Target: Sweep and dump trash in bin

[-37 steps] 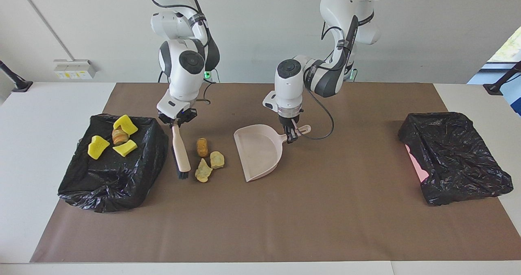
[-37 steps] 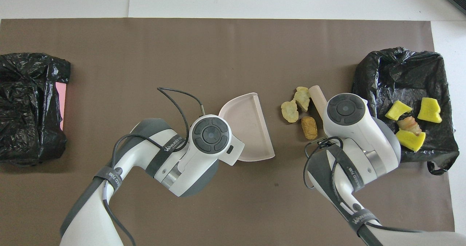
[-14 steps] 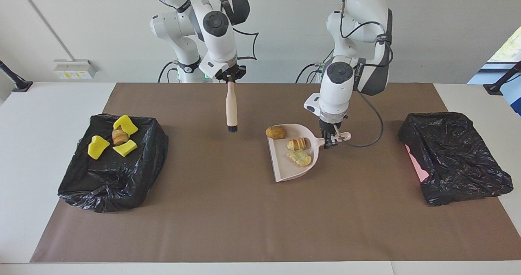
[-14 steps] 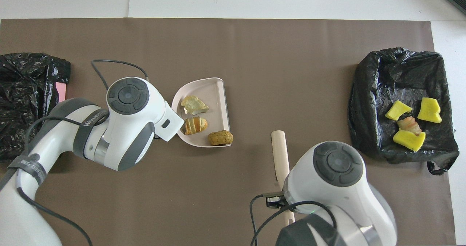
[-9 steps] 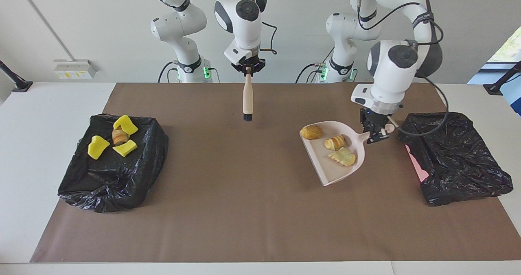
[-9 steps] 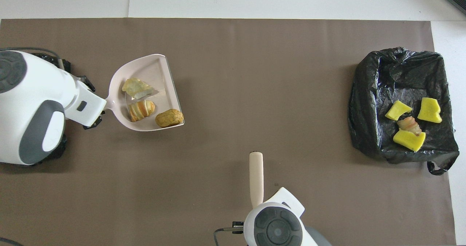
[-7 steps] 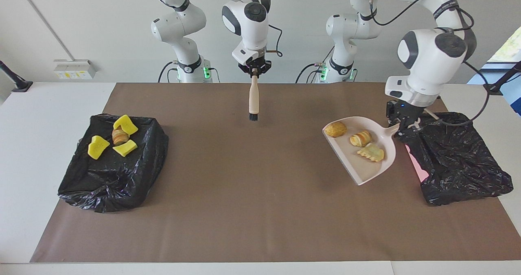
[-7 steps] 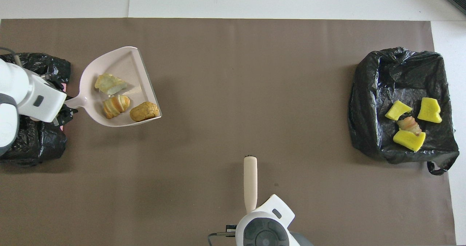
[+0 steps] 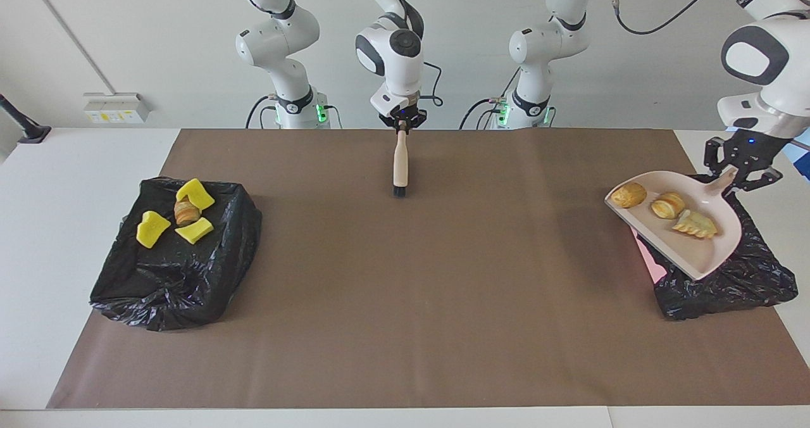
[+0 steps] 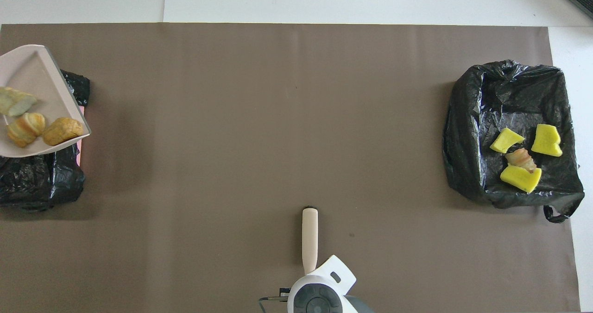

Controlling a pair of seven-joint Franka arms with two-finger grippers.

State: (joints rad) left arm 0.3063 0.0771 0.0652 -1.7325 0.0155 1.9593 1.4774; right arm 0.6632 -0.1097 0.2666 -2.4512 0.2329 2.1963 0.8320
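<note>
**Loaded dustpan reaches the bin**

The left gripper (image 9: 739, 176), jaws clenched on the pale pink plastic dustpan (image 9: 686, 251), has carried three tan bready trash lumps (image 9: 669, 207) over the black-bagged bin at its end of the bench (image 9: 728, 282); dumping looks next. The other black-bagged bin (image 9: 171, 270) holds three yellow chunks and one bready piece. The right gripper (image 9: 401, 126), jaws clenched, holds the beige-handled brush (image 9: 400, 165).

A flat matte brown paper mat (image 9: 405, 289) covers the middle of the white table (image 9: 76, 175). At the frame's left a crinkled glossy black plastic-lined bin (image 9: 171, 270) carries three bright yellow spongy chunks (image 9: 195, 194) and one tan, brown-striped bready piece (image 9: 185, 212). At the right a pale pink plastic dustpan (image 9: 690, 251) carries three golden-tan bready lumps (image 9: 669, 205) (one striped like a croissant) over a second glossy black bin (image 9: 753, 276) with a pink patch showing. Upper centre hangs a beige-handled, black-bristled brush (image 9: 400, 162). Both arms are white with dark grey joints.
</note>
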